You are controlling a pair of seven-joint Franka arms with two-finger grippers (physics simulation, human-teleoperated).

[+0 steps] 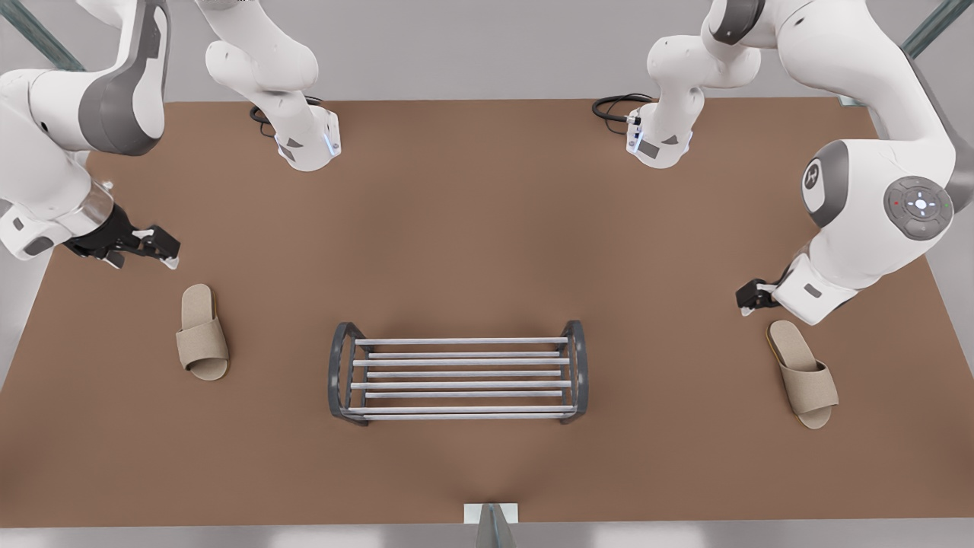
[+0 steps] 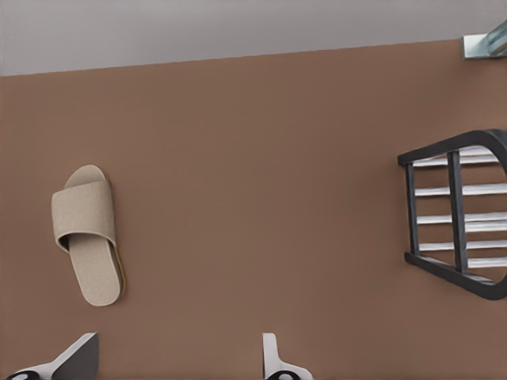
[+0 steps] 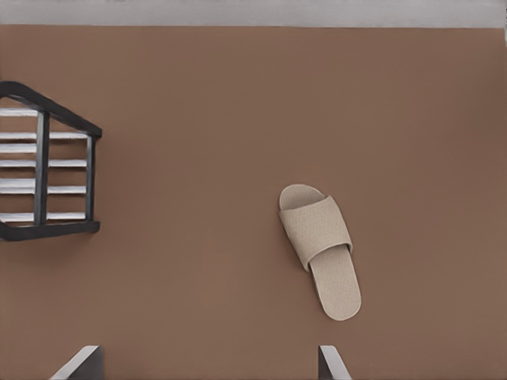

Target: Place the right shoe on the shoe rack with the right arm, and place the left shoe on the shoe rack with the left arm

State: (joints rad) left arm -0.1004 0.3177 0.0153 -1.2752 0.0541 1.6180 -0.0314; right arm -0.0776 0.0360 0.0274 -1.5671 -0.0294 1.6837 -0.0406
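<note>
Both my grippers hover open above the bench [image 1: 472, 228]: left gripper [image 1: 156, 247] near the left shoe [image 1: 202, 332], right gripper [image 1: 752, 297] near the right shoe [image 1: 803, 373], rack [image 1: 459, 373] between.

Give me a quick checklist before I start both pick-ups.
1. Left gripper fingers open: ok.
2. Right gripper fingers open: ok.
3. Left shoe flat on the table, ungrasped: ok.
4. Right shoe flat, ungrasped: ok.
5. Shoe rack upright, bars bare: ok.
6. Grippers lined up over their shoes: not ok; each hangs off past its shoe's heel end.
</note>
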